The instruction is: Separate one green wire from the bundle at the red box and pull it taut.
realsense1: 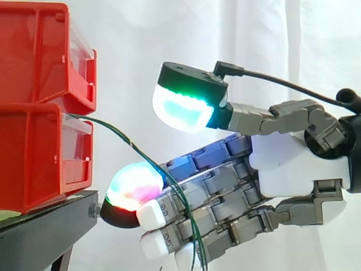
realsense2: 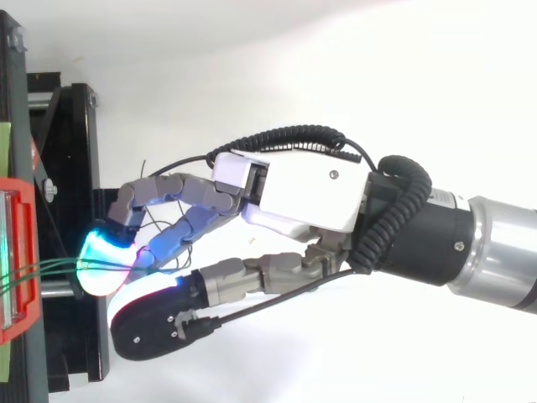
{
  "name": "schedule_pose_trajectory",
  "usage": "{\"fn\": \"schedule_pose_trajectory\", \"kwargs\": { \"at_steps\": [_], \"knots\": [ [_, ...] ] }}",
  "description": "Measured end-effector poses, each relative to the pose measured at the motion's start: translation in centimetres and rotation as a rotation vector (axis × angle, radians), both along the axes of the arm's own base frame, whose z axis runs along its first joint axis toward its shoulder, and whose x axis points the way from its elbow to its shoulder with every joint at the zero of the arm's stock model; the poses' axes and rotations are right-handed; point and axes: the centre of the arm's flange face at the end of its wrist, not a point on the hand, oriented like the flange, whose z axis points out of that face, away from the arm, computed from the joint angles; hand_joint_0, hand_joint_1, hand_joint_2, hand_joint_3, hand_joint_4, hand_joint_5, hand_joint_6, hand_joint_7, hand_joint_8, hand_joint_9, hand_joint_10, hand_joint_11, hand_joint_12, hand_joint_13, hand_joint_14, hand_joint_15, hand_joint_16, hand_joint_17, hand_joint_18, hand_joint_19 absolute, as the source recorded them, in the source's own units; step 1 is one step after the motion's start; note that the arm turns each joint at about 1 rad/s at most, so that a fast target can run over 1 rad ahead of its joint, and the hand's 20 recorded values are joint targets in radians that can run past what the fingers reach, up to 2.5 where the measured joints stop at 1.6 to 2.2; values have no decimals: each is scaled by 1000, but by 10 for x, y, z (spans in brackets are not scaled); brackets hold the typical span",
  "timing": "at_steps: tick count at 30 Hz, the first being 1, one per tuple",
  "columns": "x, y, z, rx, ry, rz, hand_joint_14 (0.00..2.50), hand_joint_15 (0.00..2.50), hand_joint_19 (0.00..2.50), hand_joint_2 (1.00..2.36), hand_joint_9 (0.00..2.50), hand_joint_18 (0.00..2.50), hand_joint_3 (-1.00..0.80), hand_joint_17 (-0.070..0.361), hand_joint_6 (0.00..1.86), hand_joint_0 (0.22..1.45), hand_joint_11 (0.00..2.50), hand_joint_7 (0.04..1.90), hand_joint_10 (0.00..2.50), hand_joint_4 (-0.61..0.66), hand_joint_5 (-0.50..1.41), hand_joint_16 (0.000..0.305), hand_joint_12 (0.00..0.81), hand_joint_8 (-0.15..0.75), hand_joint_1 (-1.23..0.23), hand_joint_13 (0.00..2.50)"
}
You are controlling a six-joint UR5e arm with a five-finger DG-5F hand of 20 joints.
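Holding: nothing; hand (realsense1: 287, 164) is spread open, thumb well apart.
Green wire (realsense1: 113, 129): comes from red box (realsense1: 39, 152), lies across fingers (realsense1: 225, 180).
Risk: unpinched, it may slip off when pulled.

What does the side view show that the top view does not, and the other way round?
Only the side view: two red bins stacked, and green wires coming out where they meet, crossing the fingers and hanging down. Only the top view: the silver arm behind the hand, and several green wires side by side at the bin. Both: the open hand near the bins on the black stand.
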Motion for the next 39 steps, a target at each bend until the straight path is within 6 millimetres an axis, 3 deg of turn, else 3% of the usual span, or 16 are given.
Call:
{"fn": "schedule_pose_trajectory", "kwargs": {
  "at_steps": [9, 17, 21, 26, 30, 39],
  "knots": [
    [-4, -3, 12, -10, 7, -3, 8, 239, 337, 1009, 864, 724, -394, 86, 500, 610, 296, 1336, 8, 199, -101, 38, 255, 296, -586, 809],
    [-2, -4, 18, -14, 0, -5, 10, 283, 356, 1018, 808, 768, -239, 91, 806, 617, 445, 1024, 10, 209, -194, 41, 271, 316, -667, 821],
    [0, -3, 22, -14, -8, -4, 11, 307, 356, 1018, 898, 791, -223, 93, 874, 614, 687, 947, 16, 242, -207, 41, 281, 333, -701, 832],
    [0, -3, 24, -13, -12, -4, 10, 307, 361, 1014, 965, 806, -300, 94, 900, 606, 765, 974, 16, 239, -197, 42, 284, 345, -718, 845],
    [1, -3, 25, -12, -20, -5, 11, 318, 391, 1011, 1065, 834, -366, 92, 894, 585, 782, 1069, 16, 253, -168, 41, 285, 359, -603, 868],
    [2, -4, 25, -15, -26, -6, 11, 327, 405, 1019, 1038, 857, -191, 94, 883, 580, 767, 1111, 14, 221, -169, 42, 297, 359, -570, 878]
  ]
}}
